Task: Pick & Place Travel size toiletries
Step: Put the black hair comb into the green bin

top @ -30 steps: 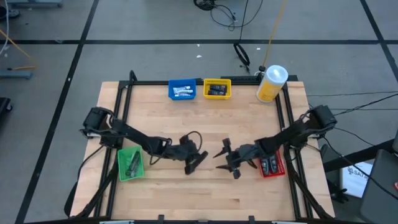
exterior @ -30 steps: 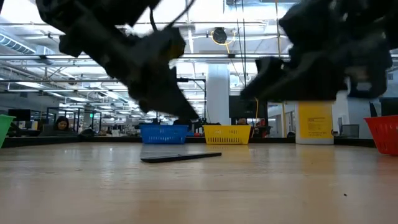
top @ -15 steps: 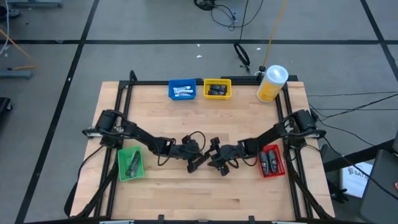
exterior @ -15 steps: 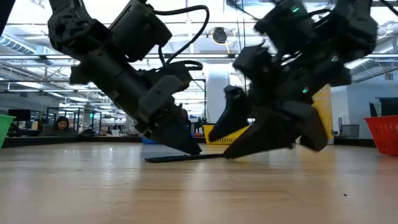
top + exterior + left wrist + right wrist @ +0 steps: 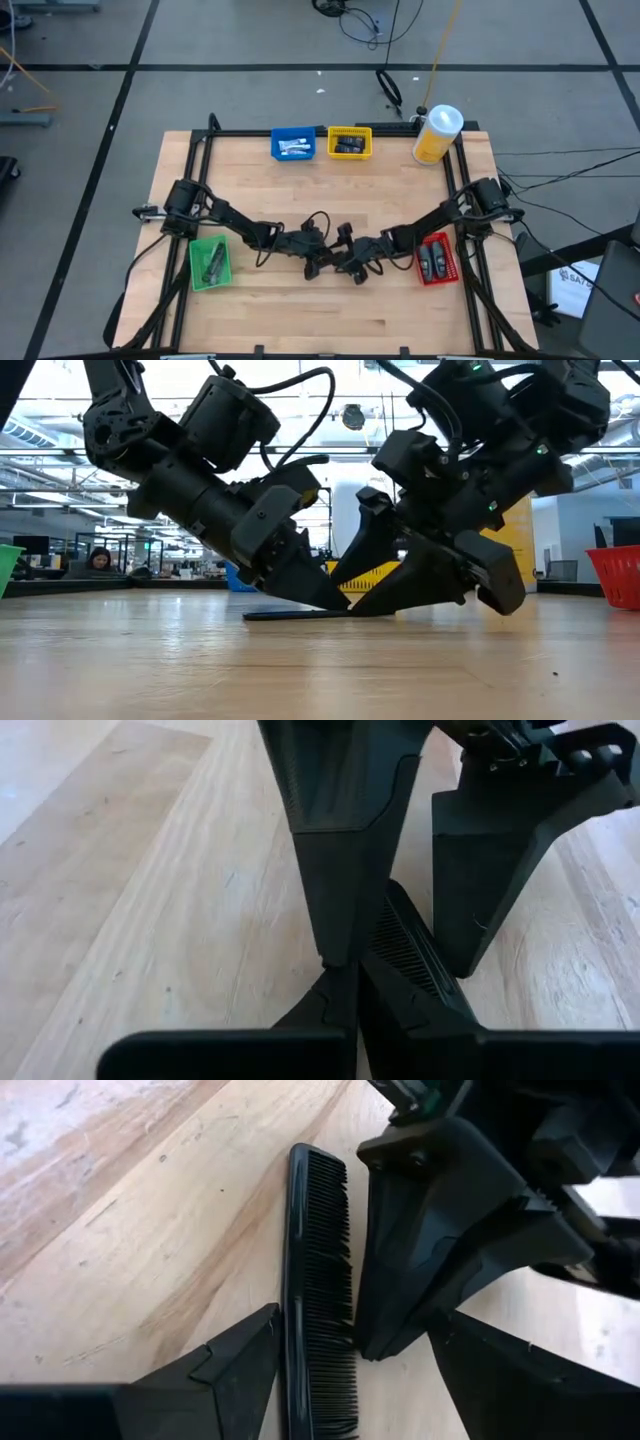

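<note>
A black comb [image 5: 315, 1280] lies flat on the wooden table [image 5: 400, 190] at its middle; it also shows in the low view [image 5: 295, 615]. My left gripper [image 5: 320, 265] is shut, and its tip is down at the table beside the comb's toothed edge. My right gripper [image 5: 350, 268] is open, slanting down from the table's right. Its two fingers [image 5: 235, 1365] stand on either side of the comb. Small toiletries lie in the blue bin [image 5: 293, 144], the yellow bin [image 5: 349, 142], the green bin [image 5: 210, 262] and the red bin [image 5: 437, 258]. My left gripper's shut fingertips [image 5: 370, 1342] stand against the comb's toothed edge [image 5: 345, 1330], slanting down from the table's left. The comb lies flat on the table. My right gripper has a finger close to the comb's spine [image 5: 290, 1350]; I cannot tell whether it touches.
A large yellow canister with a white lid [image 5: 437, 134] stands at the far right corner. The four bins sit along the far edge and at the left and right sides. Black frame rails [image 5: 195, 170] run along the table's sides. Bare wood lies near the front edge [image 5: 320, 320].
My right gripper has gone toward the table's left and down to the comb, staying open. My left gripper has gone straight down, so its shut tip now stands at the comb. The two grippers now meet at the table's middle.
</note>
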Controlling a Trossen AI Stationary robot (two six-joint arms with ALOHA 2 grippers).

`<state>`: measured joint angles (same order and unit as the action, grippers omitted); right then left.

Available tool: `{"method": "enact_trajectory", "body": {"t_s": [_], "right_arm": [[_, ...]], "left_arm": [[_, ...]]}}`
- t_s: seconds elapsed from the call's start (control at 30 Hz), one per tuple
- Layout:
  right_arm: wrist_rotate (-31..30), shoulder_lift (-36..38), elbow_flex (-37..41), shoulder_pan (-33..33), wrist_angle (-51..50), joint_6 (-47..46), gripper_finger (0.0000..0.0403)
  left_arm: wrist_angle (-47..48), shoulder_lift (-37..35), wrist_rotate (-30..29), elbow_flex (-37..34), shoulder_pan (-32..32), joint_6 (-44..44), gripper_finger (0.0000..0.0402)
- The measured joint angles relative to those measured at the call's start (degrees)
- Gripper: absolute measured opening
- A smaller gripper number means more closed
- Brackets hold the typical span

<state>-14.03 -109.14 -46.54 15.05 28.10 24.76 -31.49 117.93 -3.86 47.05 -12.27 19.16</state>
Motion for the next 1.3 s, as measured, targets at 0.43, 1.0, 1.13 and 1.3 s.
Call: {"method": "enact_trajectory", "body": {"t_s": [0.43,1.0,1.13,1.3], "right_arm": [[-2.7,0.1,0.1,2.3,0.4,-0.4,0.0248],[-2.0,4.3,0.3,3.4,-2.1,-2.6,0.0248],[-2.2,4.3,0.2,4.2,-3.9,-0.9,0.0248],[-1.2,4.3,0.2,4.4,-4.6,0.2,0.0248]], "left_arm": [[-1.2,0.2,2.8,-0.1,0.1,0.0,0.0007],[-5.2,0.4,7.9,-0.2,-0.1,0.0,0.0002],[-5.3,0.4,8.3,-0.1,-0.2,0.1,0.0011],[-5.5,0.4,8.4,-0.1,-0.2,0.0,0.0002]]}}
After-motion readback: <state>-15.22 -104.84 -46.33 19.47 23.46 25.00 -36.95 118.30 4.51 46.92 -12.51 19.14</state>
